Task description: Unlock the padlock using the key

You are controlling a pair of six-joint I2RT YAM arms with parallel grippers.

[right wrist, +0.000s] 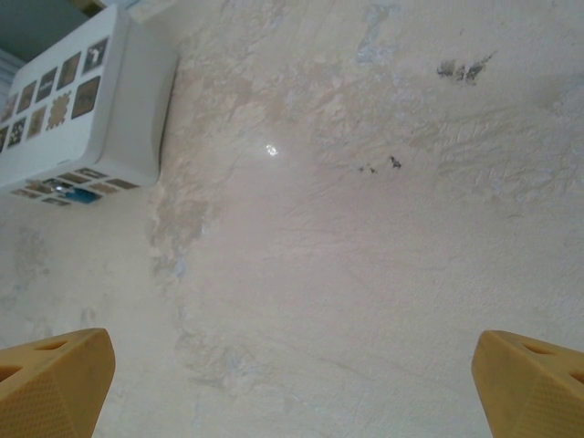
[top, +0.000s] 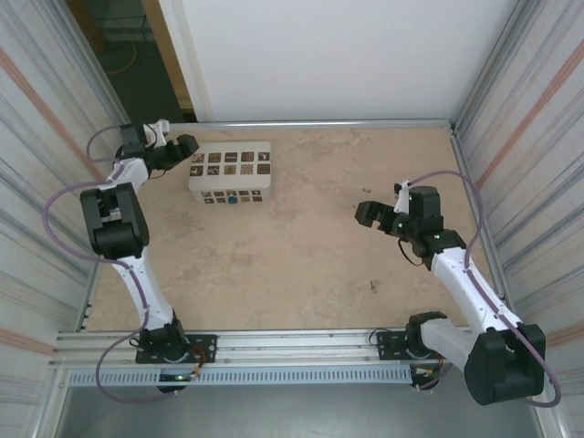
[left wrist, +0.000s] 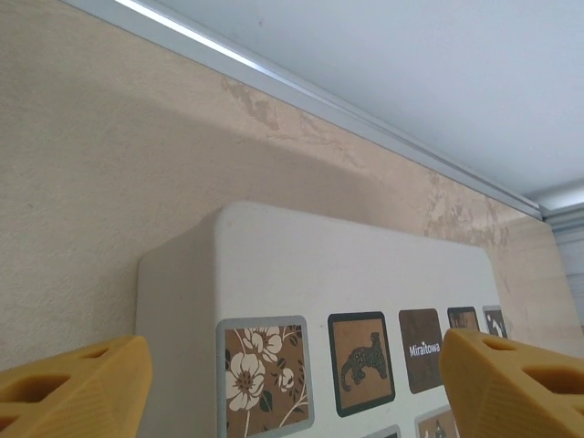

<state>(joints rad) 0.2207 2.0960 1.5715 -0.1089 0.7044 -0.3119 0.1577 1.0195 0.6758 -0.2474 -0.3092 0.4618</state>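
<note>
The small blue padlock [top: 233, 197] hangs on the near face of a white box with patterned tiles [top: 230, 172]; it also shows as a blue spot [right wrist: 80, 194] low on the box [right wrist: 137, 100] in the right wrist view. A tiny bright silvery speck, which seems to be just a glint of light, lies on the bare table right of the box. My left gripper [top: 182, 151] [left wrist: 297, 374] is open at the box's left end, its yellow fingers [left wrist: 78, 383] spread above the tiled top [left wrist: 301, 274]. My right gripper [top: 370, 216] [right wrist: 292, 374] is open over bare table, holding nothing.
The tabletop [top: 301, 265] is mottled beige with dark specks [top: 374, 286] near the right arm. Corrugated metal walls [top: 36, 182] close both sides and a white panel [top: 338, 55] stands at the back. A metal rail [top: 274, 345] runs along the near edge.
</note>
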